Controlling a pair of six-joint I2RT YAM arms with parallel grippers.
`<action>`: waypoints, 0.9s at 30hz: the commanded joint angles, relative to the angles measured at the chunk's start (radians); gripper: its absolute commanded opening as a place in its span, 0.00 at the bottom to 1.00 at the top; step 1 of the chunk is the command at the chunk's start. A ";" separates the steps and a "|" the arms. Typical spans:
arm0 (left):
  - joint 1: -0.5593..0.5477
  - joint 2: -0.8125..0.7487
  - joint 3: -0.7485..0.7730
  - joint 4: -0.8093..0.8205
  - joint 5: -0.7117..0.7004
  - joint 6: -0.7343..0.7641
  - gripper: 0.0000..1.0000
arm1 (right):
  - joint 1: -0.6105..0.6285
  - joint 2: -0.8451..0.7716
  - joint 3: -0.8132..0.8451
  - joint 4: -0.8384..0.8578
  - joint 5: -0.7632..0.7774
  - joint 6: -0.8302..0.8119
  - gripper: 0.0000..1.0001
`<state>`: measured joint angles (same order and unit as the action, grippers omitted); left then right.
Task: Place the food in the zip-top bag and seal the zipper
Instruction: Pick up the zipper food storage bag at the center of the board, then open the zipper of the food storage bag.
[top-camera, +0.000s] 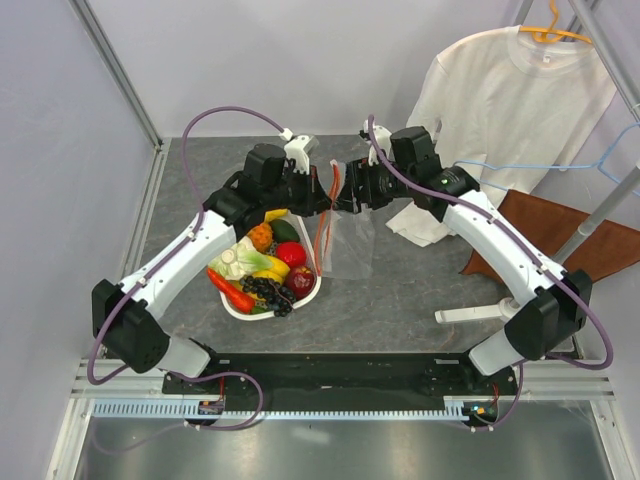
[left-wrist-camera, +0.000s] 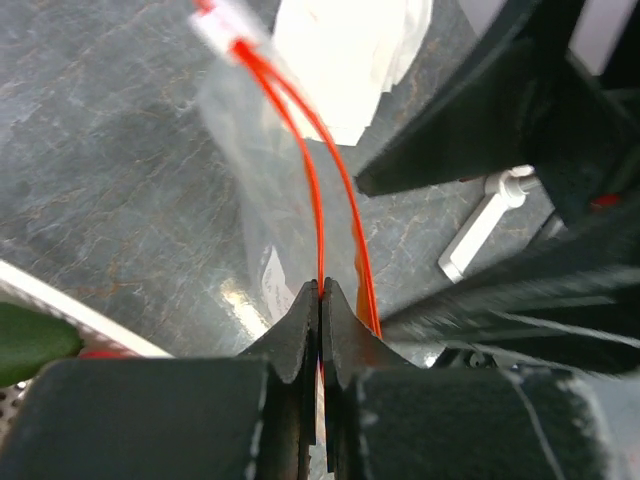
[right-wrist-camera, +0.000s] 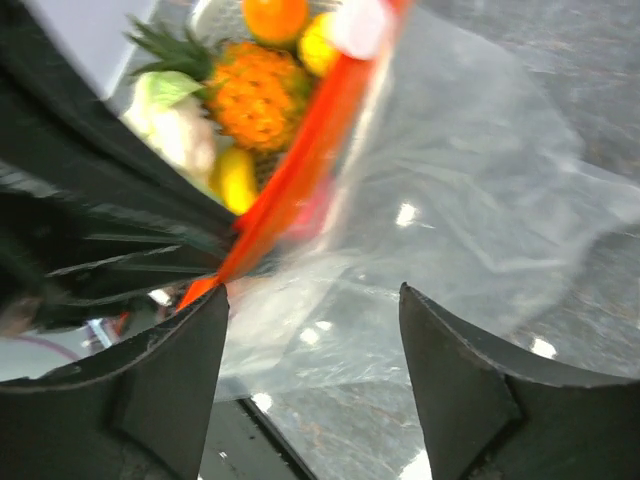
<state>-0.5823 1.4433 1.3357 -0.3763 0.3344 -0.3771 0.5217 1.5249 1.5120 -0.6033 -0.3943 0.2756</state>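
Note:
The clear zip-top bag (top-camera: 348, 245) hangs between the two grippers with its bottom above the table. My left gripper (top-camera: 322, 203) is shut on one side of the red-orange zipper (left-wrist-camera: 312, 180); the other side bows away, so the mouth is slightly open. The white end piece (left-wrist-camera: 222, 22) is at the far end. My right gripper (right-wrist-camera: 312, 290) is open, with the bag (right-wrist-camera: 470, 170) between its fingers and the zipper (right-wrist-camera: 300, 160) at its left finger. The food (top-camera: 265, 265) lies in the white basket (top-camera: 303, 298) left of the bag.
A white T-shirt (top-camera: 500, 100) hangs on a rack at the back right over a brown cloth (top-camera: 560, 235). A blue hanger (top-camera: 590, 165) and the rack's white foot (top-camera: 470, 314) are on the right. A metal frame runs along the left edge.

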 joint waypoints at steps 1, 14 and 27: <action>0.001 -0.020 0.023 -0.015 -0.048 -0.031 0.02 | 0.003 -0.035 0.028 0.082 -0.138 0.053 0.78; 0.001 -0.011 0.051 0.007 0.017 -0.092 0.02 | 0.035 -0.029 -0.032 0.088 -0.066 0.073 0.78; 0.001 -0.072 -0.010 0.016 0.011 -0.097 0.02 | 0.037 0.000 0.005 0.056 0.080 0.056 0.27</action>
<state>-0.5762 1.4368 1.3315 -0.3946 0.3382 -0.4469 0.5575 1.5299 1.4799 -0.5388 -0.3817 0.3489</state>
